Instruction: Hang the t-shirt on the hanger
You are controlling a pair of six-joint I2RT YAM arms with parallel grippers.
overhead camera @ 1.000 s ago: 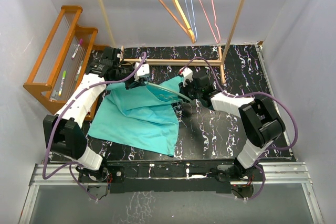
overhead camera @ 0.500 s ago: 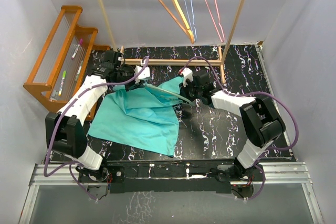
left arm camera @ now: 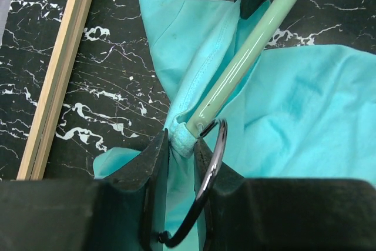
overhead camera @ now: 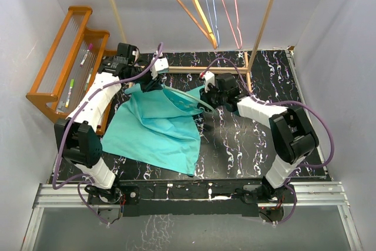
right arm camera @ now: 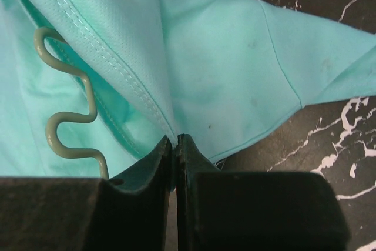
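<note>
Left gripper [left arm camera: 181, 144] now sits higher toward upper centre of top view than a second ago, clamped on t-shirt [overhead camera: 154, 130] collar bunch at hanger [left arm camera: 249, 51] rod end. Right gripper [right arm camera: 175, 145] pinched shut on shirt fold. Shirt spreads centre-left and is pulled tauter. Hanger arm probably inside the neck, though cloth hides it.

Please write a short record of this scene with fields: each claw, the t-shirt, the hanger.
left claw: shut on a fold of the t-shirt
right claw: shut on the t-shirt's seamed edge
t-shirt: far part lifted, near part spread on the table
hanger: against the t-shirt, between both claws
</note>
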